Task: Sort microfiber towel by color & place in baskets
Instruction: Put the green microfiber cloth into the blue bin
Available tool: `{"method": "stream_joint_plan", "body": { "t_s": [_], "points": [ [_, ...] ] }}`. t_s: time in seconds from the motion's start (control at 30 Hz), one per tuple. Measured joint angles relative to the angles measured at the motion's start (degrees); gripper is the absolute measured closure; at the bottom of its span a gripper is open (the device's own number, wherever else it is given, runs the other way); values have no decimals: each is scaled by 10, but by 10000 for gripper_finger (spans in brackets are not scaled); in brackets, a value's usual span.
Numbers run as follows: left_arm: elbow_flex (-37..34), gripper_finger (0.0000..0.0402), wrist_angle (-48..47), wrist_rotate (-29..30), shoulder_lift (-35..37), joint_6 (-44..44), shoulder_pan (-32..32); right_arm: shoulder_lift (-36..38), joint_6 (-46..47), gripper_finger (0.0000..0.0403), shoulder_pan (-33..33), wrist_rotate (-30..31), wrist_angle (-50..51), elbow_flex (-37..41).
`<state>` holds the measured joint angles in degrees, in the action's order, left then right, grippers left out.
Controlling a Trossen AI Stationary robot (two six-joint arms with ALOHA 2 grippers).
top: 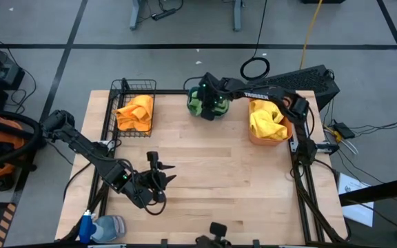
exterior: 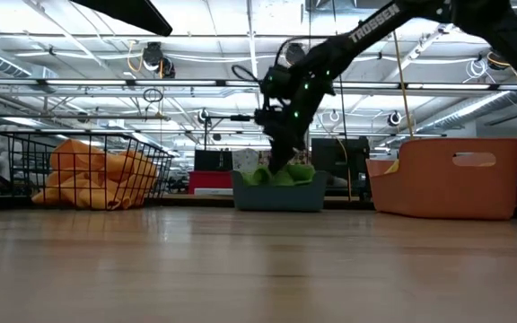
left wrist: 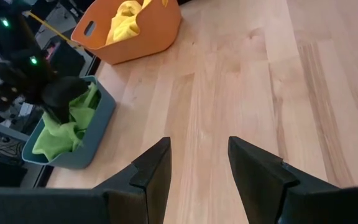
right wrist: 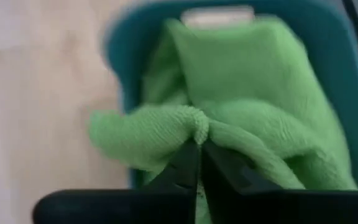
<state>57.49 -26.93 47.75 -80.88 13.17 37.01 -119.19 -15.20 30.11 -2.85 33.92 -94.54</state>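
A teal tub (top: 193, 109) (right wrist: 328, 43) at the table's far middle holds a green microfiber towel (right wrist: 253, 81) (left wrist: 61, 134). My right gripper (right wrist: 199, 149) (exterior: 281, 166) reaches down into it and is shut on the towel. A black wire basket (top: 125, 85) at the far left holds orange towels (top: 135, 112). An orange bin (exterior: 456, 175) at the far right holds a yellow towel (top: 267, 118). My left gripper (left wrist: 197, 162) (top: 160, 172) hovers open above bare table at the near left, with nothing between its fingers. My right gripper pinches a raised fold of the green towel (right wrist: 199, 127) between its two fingertips. The fingers come from above, slanting down into the tub. The cloth puckers at the tips, and the rest of the towel lies bunched in the tub.
A blue spray bottle (top: 102, 227) lies at the table's near left corner. The wooden tabletop (top: 233, 179) stretches bare between the containers and the near edge. Cables and a black frame run along the table's right side (top: 302, 158).
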Motion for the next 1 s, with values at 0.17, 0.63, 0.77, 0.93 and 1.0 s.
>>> {"method": "stream_joint_plan", "body": {
  "t_s": [0.17,0.63,0.77,0.93,1.0],
  "points": [
    [0,235,-1,0,0,0,2,-16,18,385,19,-1,-4,1],
    [0,235,0,0,0,0,2,45,27,362,-15,32,21,1],
    [0,235,2,0,0,0,2,71,28,307,-34,73,42,0],
    [0,235,2,0,0,0,8,117,43,257,-50,106,107,0],
    [0,235,4,0,0,0,10,139,47,250,-58,104,134,0]
  ]
}}
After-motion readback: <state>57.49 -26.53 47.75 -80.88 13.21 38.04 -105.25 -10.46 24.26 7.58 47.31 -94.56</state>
